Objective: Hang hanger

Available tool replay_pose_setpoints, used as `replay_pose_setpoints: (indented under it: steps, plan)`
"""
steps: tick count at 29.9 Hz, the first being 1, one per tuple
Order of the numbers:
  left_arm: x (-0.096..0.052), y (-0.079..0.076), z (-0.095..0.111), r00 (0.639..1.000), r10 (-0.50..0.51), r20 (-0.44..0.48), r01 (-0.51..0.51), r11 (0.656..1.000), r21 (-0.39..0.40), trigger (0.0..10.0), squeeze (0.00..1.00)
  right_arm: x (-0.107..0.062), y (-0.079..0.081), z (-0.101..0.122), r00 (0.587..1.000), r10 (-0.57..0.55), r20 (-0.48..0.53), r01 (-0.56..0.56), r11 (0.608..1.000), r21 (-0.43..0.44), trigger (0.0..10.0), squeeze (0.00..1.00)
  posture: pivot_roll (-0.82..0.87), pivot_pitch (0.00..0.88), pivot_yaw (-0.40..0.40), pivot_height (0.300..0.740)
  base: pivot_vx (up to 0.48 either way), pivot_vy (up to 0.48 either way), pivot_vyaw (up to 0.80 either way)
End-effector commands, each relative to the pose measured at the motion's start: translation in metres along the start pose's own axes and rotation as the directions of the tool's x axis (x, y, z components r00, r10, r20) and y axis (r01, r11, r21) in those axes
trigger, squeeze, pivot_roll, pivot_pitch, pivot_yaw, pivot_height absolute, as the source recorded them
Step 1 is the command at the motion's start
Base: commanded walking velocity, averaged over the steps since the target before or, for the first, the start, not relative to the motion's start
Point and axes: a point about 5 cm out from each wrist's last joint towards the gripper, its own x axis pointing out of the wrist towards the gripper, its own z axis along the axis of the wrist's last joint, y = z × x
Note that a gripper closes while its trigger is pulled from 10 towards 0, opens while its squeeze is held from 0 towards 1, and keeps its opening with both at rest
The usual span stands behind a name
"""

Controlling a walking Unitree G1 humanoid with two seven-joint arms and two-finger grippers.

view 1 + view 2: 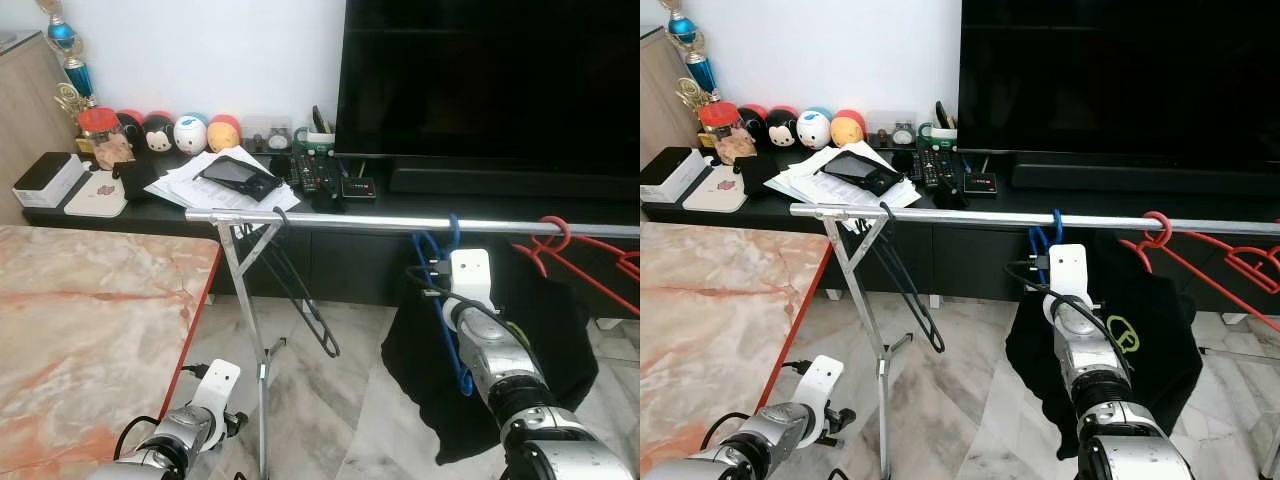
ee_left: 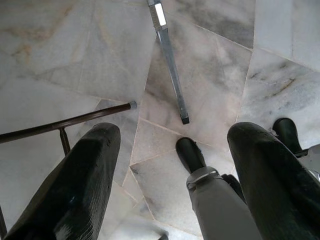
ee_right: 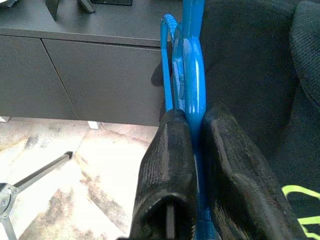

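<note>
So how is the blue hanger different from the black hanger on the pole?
The blue hanger is bare, in front of a black shirt; the black hanger hangs bare too. The blue hanger is pinched in the right gripper; nothing touches the black hanger. The blue hanger sits midway along the silver rail, while the black hanger hangs near the rail's left end by the stand's legs. Both hook over the same rail.

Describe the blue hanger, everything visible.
The blue hanger looks like glossy plastic. Its hook is over the silver rail, between a black hanger and a red hanger. The body hangs down with a black garment behind it. The right gripper is shut on its blue bar, one finger on each side, just under the rail.
</note>
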Motion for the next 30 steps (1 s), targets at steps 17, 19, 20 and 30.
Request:
replay_pose_setpoints:
  steps: [17,19,20,30]
  plan:
    - [0.0,0.003,-0.001,1.0,0.015,-0.008,-0.014,1.0,0.021,10.0,0.0,-0.003,0.01,-0.038,0.989,0.064,-0.135,-0.054,0.996,0.074,10.0,0.0,-0.07,0.0,-0.016,0.74,0.0,0.0,0.0]
    - [0.0,0.003,-0.001,1.0,0.015,-0.008,-0.015,1.0,0.021,10.0,0.0,-0.003,0.011,-0.038,0.989,0.071,-0.129,-0.061,0.995,0.077,10.0,0.0,-0.07,0.0,-0.016,0.74,0.0,0.0,0.0]
    - [0.0,0.003,-0.001,1.0,0.015,-0.007,-0.015,1.0,0.021,10.0,0.0,-0.003,0.011,-0.037,0.99,0.08,-0.117,-0.07,0.994,0.085,10.0,0.75,-0.07,0.0,-0.016,0.74,0.0,0.0,0.0]
    - [0.0,0.003,-0.001,1.0,0.016,-0.008,-0.016,1.0,0.021,10.0,0.0,-0.002,0.012,-0.03,0.996,0.076,-0.056,-0.07,0.993,0.098,10.0,1.0,-0.07,0.0,-0.016,0.74,0.0,0.0,0.0]
